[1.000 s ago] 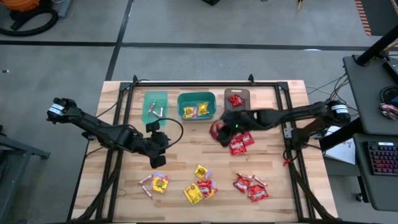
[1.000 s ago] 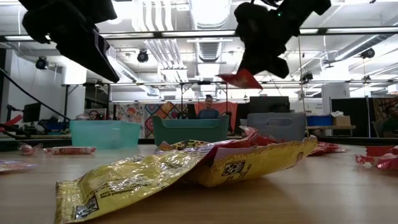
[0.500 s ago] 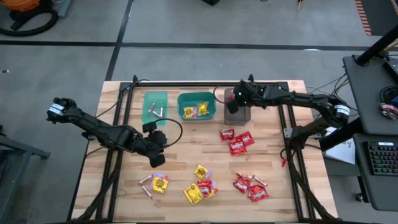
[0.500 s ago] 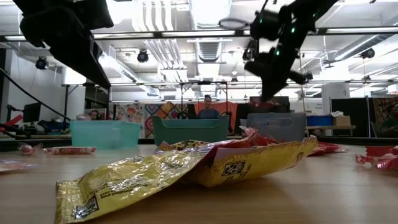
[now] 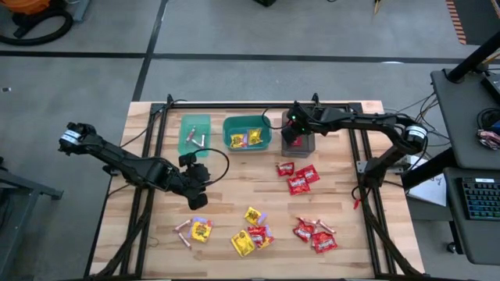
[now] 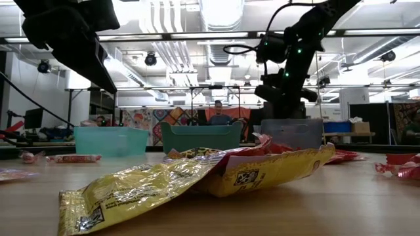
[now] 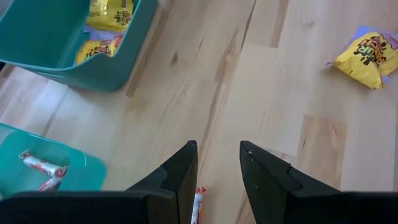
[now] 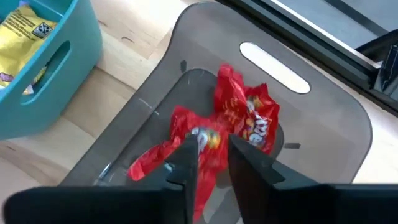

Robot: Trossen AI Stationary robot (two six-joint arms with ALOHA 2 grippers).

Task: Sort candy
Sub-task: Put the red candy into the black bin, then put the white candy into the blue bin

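Candy, three kinds, lay spread over a wooden bench (image 5: 336, 211) and in three bins along its far edge.

Bins: a light teal bin (image 5: 194, 134) held pinkish-tan sticks (image 5: 195, 139); a darker teal bin (image 5: 247, 133) held yellow packets (image 5: 245, 138); a grey-brown bin (image 8: 323, 124) held red packets (image 8: 239, 121).

Loose on the bench: a cluster of three red packets (image 5: 297, 176) just in front of the grey-brown bin; a second group of red packets with a stick or two (image 5: 315, 232) near the front right; a mixed heap of yellow and red packets (image 5: 251, 232) at front centre; one yellow packet (image 5: 201, 229) with sticks beside it (image 5: 184, 228) at front left. In the low view a crumpled yellow packet (image 6: 197, 180) lay closest to the camera.

Right gripper (image 5: 292, 133): positioned over the grey-brown bin, low above its contents. In the right wrist view its jaws stood a little apart, directly over a red packet lying in the bin; whether they touched it could not be told.

Left gripper (image 5: 197, 195): above bare bench left of centre, in front of the light teal bin and behind the front-left sweets. Its jaws stood apart with nothing between them; a single stick (image 7: 198, 205) lay on the bench just beside one finger in the left wrist view.
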